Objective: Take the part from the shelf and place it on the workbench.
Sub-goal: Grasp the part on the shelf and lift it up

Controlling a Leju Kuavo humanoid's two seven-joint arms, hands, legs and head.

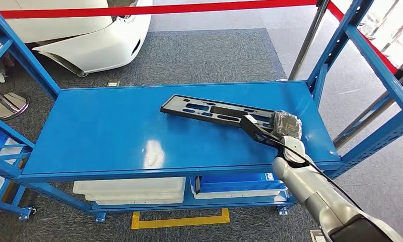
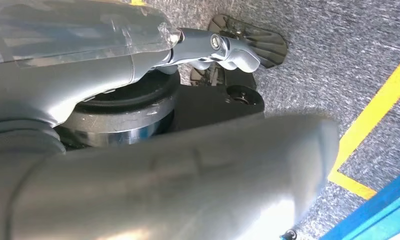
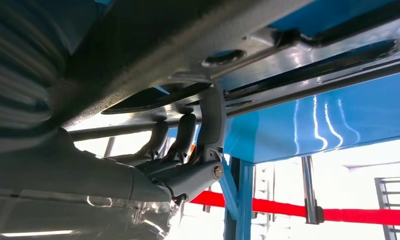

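Note:
A long flat black part (image 1: pixel 209 111) with several cutouts lies at an angle on the blue shelf board (image 1: pixel 114 131), right of centre. My right hand (image 1: pixel 286 126), wrapped in clear film, grips the part's right end near the shelf's front right corner. In the right wrist view the dark fingers (image 3: pixel 180 135) curl around a bar of the part (image 3: pixel 188 45), and the thumb presses against its edge. My left hand (image 2: pixel 208 47) hangs over grey carpet and holds nothing.
Blue shelf uprights (image 1: pixel 335 45) stand close to the right of my arm. White bins (image 1: pixel 131 189) and a blue bin (image 1: pixel 240 182) sit on the lower level. A white car bumper (image 1: pixel 88 40) and red barrier tape (image 1: pixel 189 7) lie beyond the shelf. Yellow floor marking (image 1: pixel 179 220) lies in front.

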